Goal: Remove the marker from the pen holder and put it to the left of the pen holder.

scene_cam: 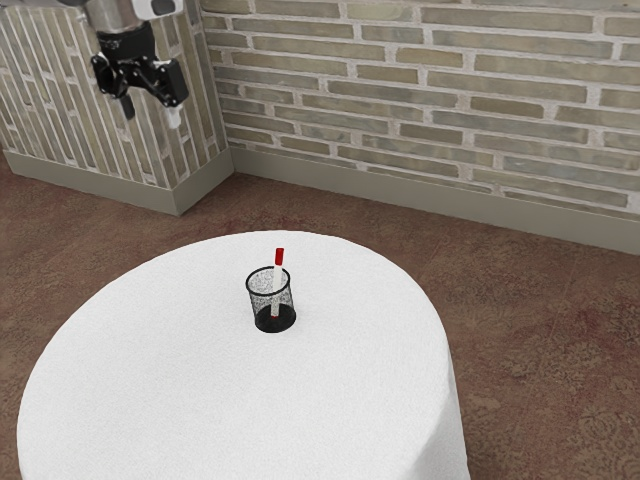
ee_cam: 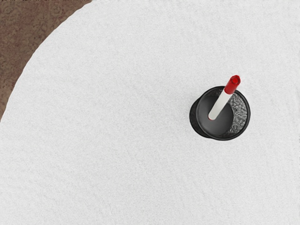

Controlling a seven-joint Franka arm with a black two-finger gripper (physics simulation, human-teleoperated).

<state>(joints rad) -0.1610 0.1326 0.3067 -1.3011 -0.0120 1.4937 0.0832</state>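
White-draped desk sits below the pincer, which is spread apart; marker leans in the pen holder, well below it.

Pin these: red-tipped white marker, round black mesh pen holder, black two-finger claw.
Marker (scene_cam: 279, 257): exterior view, red upper end.
Pen holder (ee_cam: 241, 112): wrist view, inner mesh wall.
Claw (scene_cam: 152, 118): exterior view, midway between its fingertips.
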